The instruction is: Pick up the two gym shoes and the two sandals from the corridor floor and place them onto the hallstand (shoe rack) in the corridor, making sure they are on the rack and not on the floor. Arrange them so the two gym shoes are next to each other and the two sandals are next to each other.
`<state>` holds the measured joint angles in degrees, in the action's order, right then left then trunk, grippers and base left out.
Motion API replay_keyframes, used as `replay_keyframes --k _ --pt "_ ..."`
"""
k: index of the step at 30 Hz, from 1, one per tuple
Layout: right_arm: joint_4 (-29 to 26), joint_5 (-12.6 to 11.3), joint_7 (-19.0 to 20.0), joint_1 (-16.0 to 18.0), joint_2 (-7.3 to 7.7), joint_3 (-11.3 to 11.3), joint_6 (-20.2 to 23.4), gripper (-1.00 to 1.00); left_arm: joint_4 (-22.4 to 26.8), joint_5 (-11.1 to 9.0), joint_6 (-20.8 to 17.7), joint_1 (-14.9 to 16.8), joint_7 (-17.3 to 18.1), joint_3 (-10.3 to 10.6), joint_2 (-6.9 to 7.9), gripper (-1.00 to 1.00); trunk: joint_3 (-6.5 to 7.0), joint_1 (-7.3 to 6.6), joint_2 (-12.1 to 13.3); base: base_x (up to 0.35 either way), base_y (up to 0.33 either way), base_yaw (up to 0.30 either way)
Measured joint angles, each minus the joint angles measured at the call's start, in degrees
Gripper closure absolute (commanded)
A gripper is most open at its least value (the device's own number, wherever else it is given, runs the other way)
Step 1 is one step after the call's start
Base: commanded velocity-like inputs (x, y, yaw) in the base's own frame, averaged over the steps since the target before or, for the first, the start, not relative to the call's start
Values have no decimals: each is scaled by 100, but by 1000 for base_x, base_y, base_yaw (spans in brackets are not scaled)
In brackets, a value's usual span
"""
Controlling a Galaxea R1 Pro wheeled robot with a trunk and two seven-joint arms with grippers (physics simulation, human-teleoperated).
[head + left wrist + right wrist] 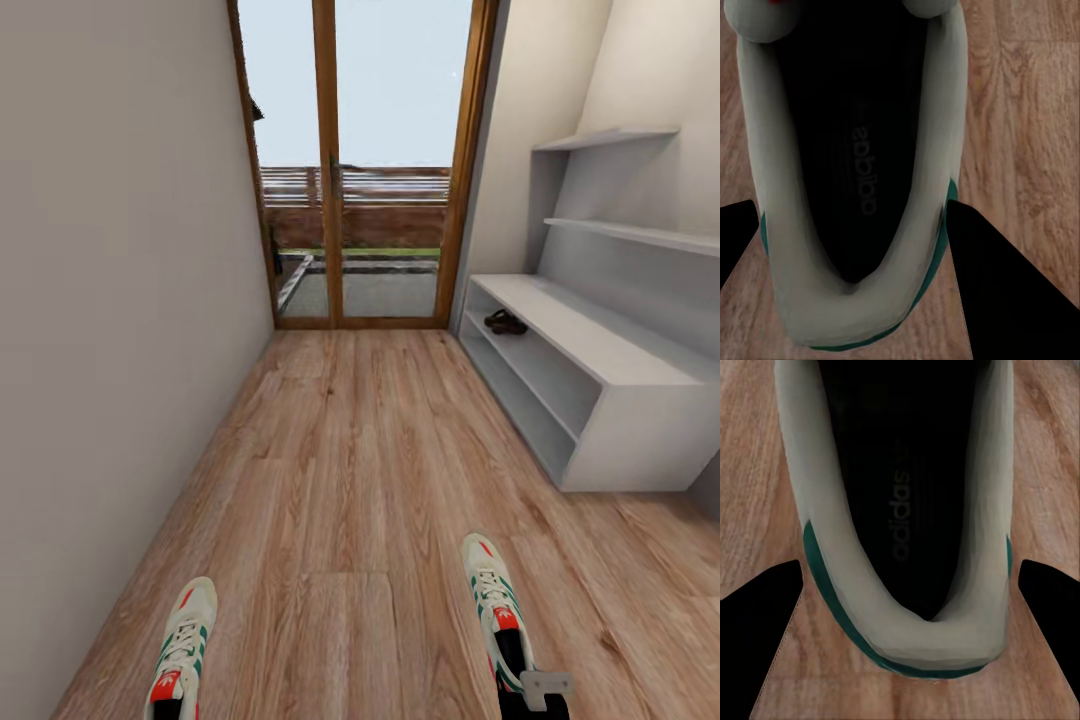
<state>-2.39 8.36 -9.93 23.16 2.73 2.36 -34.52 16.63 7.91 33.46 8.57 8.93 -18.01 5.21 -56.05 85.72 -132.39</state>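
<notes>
Two off-white gym shoes with green stripes show at the near edge of the head view, the left one [180,650] and the right one [493,600], toes pointing down the corridor. In the left wrist view my left gripper [853,225] straddles a gym shoe's heel [787,187], both black fingers [1005,292] against its sides. My right gripper [910,585] likewise clasps the other gym shoe's heel [840,510]; its grey body [540,690] covers that heel in the head view. The two brown sandals [505,322] lie side by side on the hallstand's [590,340] middle shelf, at its far end.
The wood-plank corridor floor [360,470] runs ahead to a glazed wooden door [360,200]. A plain wall [120,300] closes the left side. The hallstand stands along the right wall, with two floating shelves [640,235] above it.
</notes>
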Motion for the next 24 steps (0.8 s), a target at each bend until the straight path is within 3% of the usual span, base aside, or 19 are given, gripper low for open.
replay_keyframes --k 24 --pt "-1 7 -9 0 8 5 0 100 0 6 0 0 0 1 -1 100 0 0 0 336 0 0"
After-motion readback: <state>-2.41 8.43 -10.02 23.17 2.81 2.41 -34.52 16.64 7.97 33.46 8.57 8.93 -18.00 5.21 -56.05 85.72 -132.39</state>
